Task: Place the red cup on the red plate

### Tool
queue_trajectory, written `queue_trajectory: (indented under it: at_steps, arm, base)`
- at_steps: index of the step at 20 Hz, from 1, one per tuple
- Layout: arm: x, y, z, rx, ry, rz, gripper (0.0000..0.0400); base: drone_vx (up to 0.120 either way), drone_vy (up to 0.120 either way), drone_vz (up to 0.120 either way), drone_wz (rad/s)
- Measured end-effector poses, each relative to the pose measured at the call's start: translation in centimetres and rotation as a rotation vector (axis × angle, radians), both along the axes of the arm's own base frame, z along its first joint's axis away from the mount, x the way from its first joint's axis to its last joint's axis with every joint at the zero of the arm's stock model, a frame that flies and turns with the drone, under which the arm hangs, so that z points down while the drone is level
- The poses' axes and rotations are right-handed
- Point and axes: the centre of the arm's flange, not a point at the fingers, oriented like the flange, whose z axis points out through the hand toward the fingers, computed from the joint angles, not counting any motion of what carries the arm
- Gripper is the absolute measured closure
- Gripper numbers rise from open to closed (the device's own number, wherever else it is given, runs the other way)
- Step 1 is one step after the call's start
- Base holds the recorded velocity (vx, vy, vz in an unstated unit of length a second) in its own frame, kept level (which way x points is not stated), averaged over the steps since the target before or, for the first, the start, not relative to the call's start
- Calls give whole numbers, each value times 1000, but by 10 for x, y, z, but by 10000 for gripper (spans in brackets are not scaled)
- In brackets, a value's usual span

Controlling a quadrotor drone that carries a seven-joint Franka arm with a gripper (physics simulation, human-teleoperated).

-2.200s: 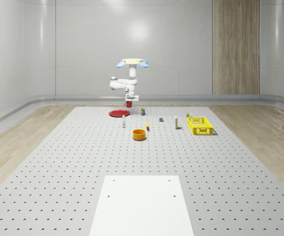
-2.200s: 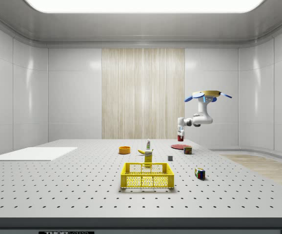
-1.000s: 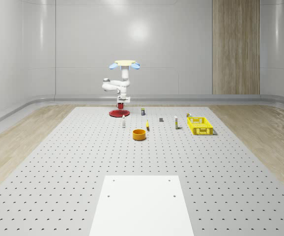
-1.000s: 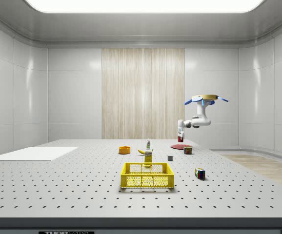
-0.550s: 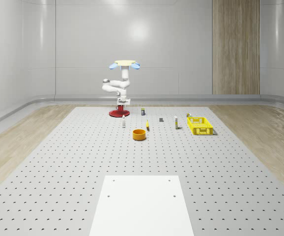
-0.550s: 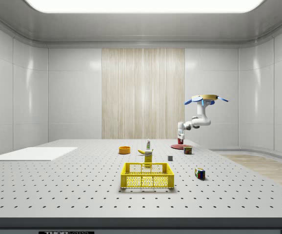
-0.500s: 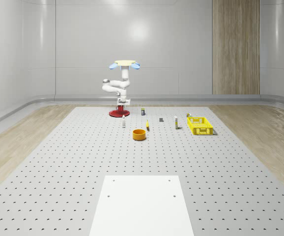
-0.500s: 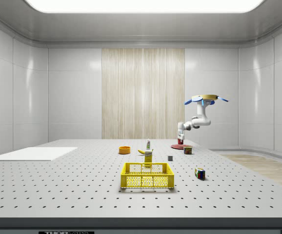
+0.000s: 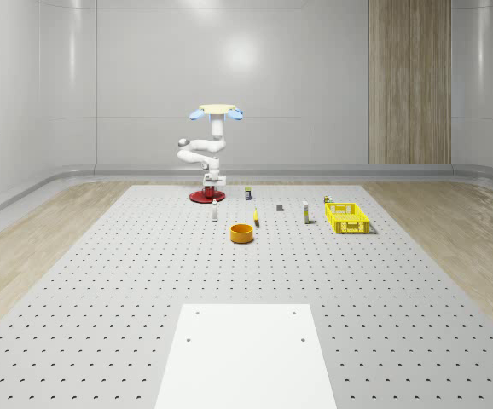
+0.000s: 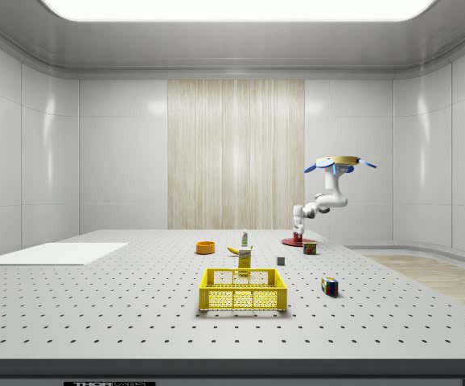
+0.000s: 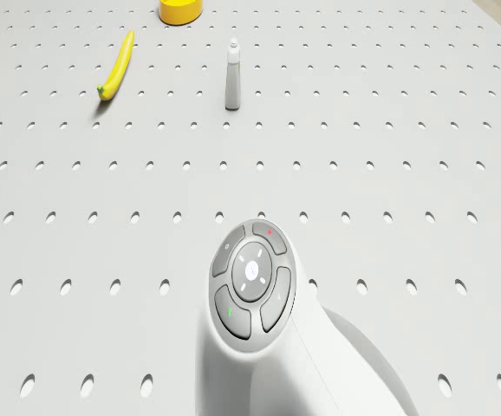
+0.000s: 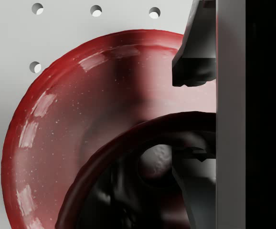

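- I have the drone (image 9: 216, 111) hovering above the far end of the desk (image 9: 144, 281), over and a little behind the red plate (image 9: 202, 198); the arm (image 9: 197, 150) folds out from under it, elbow pushed toward the whole-scene view's left, then bends back down so the wrist points at the plate.
- In the side view the drone (image 10: 343, 162) hangs to the right of the plate (image 10: 290, 241), and the arm (image 10: 327, 201) steps down in a zigzag toward it.
- The claw (image 9: 211, 184) sits low, just above the plate. In the wrist view one finger (image 12: 197, 47) stands outside the rim of the red cup (image 12: 128, 143) and the other reaches inside it — whether they press the wall or stand a little off it I cannot tell.
- The cup is directly under the claw and over the plate's (image 12: 37, 119) dished surface, whose rim curves round beyond it; whether the cup's base touches the plate is hidden.
- Count, taking the plate as my landmark: one red cup, one red plate. Nearer the camera from the plate, one small white bottle (image 11: 231, 76), one banana (image 11: 118, 63), one orange bowl (image 9: 242, 233). Toward the whole-scene view's right of the plate, one yellow crate (image 9: 348, 216).
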Motion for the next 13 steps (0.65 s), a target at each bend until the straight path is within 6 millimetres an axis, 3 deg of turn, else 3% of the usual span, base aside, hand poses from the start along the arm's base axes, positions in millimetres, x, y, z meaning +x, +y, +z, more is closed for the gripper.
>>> queue_trajectory:
  at_steps: [2,5,13]
  arm:
    - [0,0,1,0,0,9,93]
    - [0,0,-5,0,0,17,44]
    - [0,0,-13,0,0,26,7]
  base:
    - [0,0,0,0]
    - [0,0,0,0]
    - [0,0,0,0]
